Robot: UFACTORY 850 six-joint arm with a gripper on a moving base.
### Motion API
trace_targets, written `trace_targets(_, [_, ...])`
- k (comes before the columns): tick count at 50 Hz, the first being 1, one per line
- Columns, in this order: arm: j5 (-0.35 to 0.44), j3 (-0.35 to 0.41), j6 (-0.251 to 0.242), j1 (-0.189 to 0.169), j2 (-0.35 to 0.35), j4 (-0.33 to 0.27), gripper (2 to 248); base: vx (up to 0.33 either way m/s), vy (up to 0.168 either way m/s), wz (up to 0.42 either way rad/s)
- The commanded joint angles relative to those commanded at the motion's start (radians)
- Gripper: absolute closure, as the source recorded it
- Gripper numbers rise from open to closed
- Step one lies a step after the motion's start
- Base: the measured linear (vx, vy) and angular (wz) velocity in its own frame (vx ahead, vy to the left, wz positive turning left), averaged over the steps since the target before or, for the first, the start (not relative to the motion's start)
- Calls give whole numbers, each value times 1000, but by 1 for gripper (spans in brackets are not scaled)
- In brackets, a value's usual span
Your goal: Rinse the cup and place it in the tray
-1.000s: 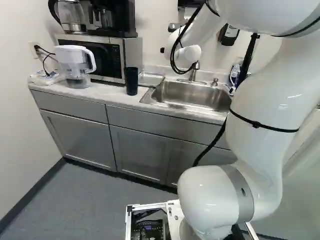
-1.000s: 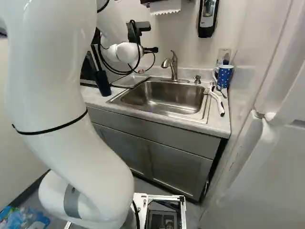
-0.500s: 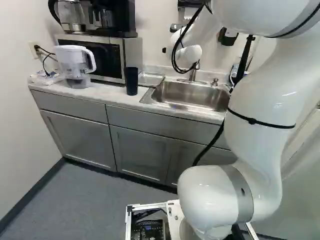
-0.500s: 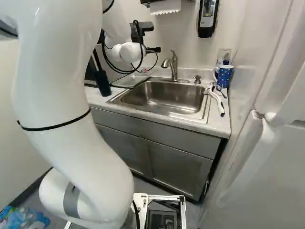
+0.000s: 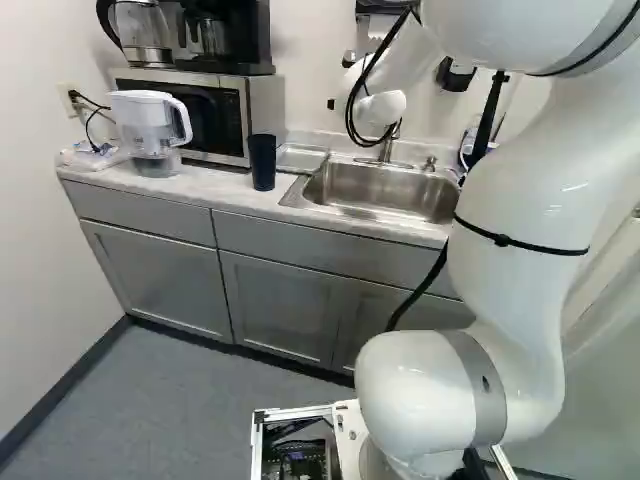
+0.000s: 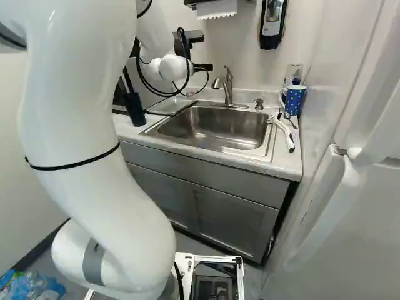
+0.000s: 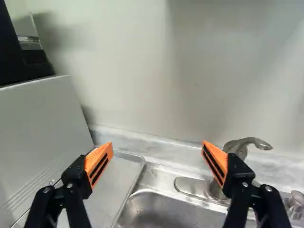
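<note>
Counter (image 5: pixel 215 191) faced by a straight edge; cup (image 5: pixel 262 164) stood upright between that edge and the microwave (image 5: pixel 262 112), left of the sink (image 6: pixel 212 125); gripper (image 6: pixel 203 67) spread wide, open room between its fingers; tray (image 7: pixel 121 171) rim and tap (image 7: pixel 240 146) seen ahead, wall beyond; cup seen as dark blue, plain, tall, slightly tapered; contents not visible.

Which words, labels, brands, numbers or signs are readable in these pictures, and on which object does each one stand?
There is no text that I can read.
Wall dispenser: any print on its front is too small.
Microwave: any panel markings are too small.
Water pitcher: no readable text.
</note>
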Motion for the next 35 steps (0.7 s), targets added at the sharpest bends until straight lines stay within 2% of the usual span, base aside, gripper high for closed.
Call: trace_targets(35, [-56, -8, 0, -41, -7, 0, 3, 0, 0, 0])
